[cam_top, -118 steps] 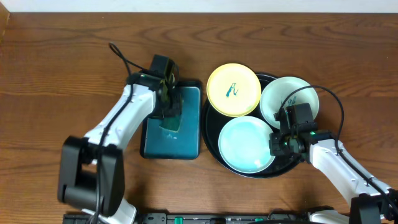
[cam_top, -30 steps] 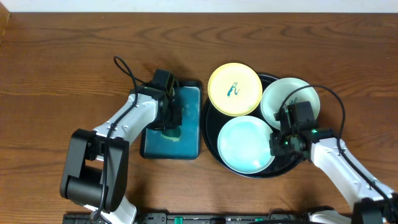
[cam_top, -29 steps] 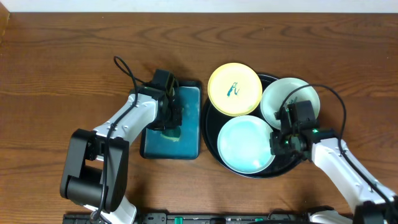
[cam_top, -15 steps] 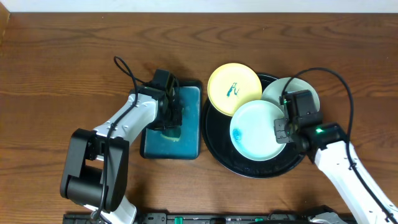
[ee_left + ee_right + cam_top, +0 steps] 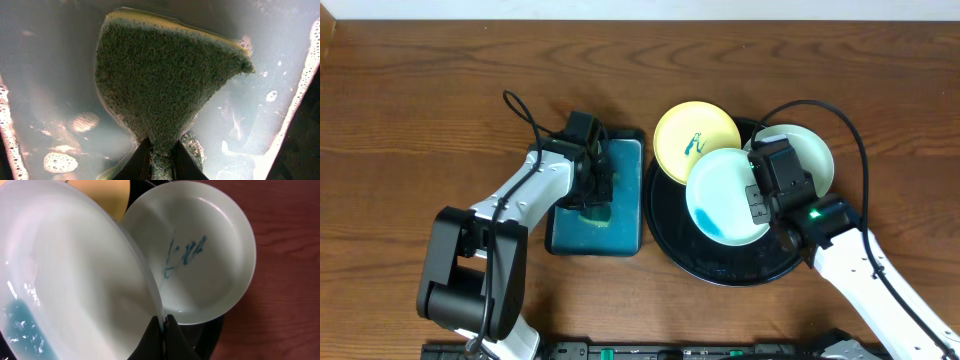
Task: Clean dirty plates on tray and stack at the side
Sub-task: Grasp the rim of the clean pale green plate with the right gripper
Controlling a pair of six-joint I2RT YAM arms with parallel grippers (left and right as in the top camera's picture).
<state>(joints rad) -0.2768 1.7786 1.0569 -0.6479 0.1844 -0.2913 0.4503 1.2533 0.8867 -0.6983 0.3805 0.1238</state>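
Observation:
The round black tray (image 5: 720,265) holds a yellow plate (image 5: 695,135) with a teal scribble at its far left. At its far right lies a pale plate (image 5: 810,160) with a teal scribble (image 5: 185,255). My right gripper (image 5: 757,197) is shut on the rim of another pale plate (image 5: 720,195), which hangs tilted above the tray. Blue liquid pools at that plate's low edge (image 5: 20,325). My left gripper (image 5: 592,195) is down in the teal tray (image 5: 620,235), shut on a green sponge (image 5: 165,80) with a yellow back.
Soapy water with foam patches (image 5: 60,162) lies in the teal tray around the sponge. Bare wooden table (image 5: 420,100) stretches left of and behind the trays. The right arm's cable (image 5: 850,140) arcs over the tray's far right.
My right gripper has lifted the near pale plate off the tray, tilted it and carried it back, overlapping the other two plates. The left arm has moved down.

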